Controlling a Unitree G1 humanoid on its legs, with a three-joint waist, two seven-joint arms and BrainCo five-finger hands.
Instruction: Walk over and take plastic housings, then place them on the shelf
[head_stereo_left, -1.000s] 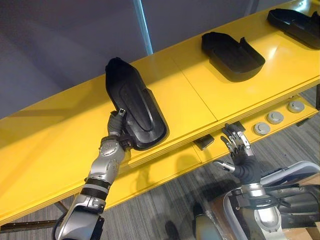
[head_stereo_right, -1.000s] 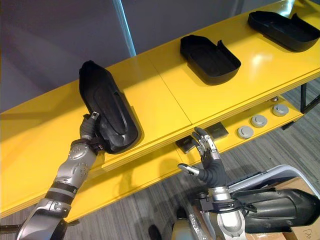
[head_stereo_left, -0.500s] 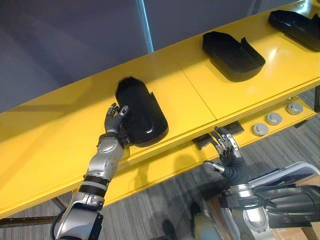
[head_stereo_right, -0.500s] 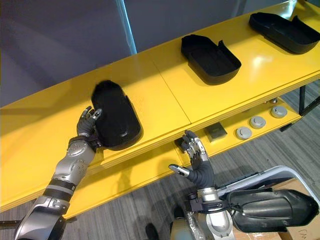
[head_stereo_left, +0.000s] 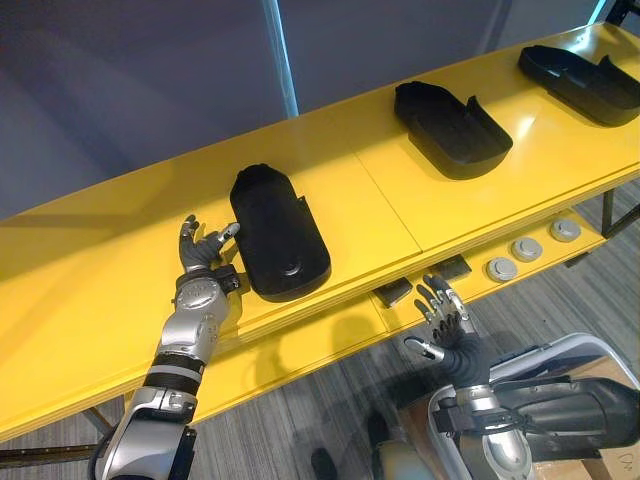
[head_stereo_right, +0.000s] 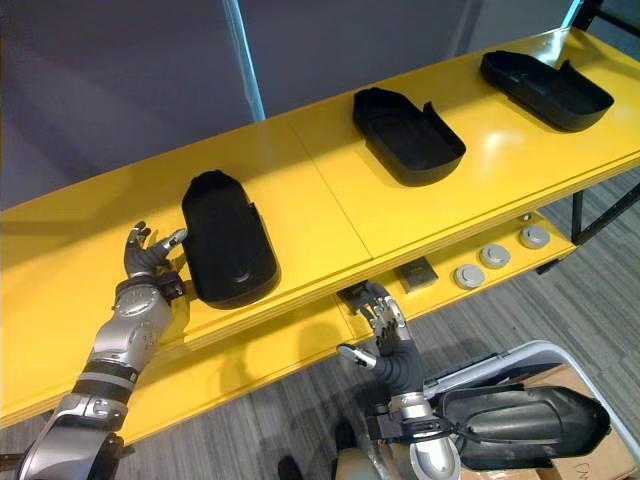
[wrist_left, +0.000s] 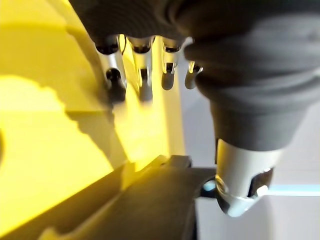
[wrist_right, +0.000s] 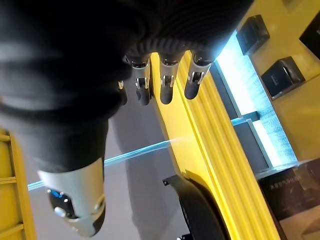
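Black housing (head_stereo_left: 278, 232) lies on shelf (head_stereo_left: 100, 270); left hand (head_stereo_left: 200, 252), fingers spread, beside at 9 o'clock; right hand (head_stereo_left: 441, 318) likewise at 4 o'clock.

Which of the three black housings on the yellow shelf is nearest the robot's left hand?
The leftmost housing, just beside the open left hand; the middle housing and the rightmost housing sit farther along the shelf.

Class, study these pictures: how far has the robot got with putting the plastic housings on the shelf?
Done: the near housing, middle housing and far housing lie on the yellow shelf. In hand: nothing; the left hand is open beside the near housing, the right hand open below the shelf's front edge. Left: probably the dark part in the cart at lower right.
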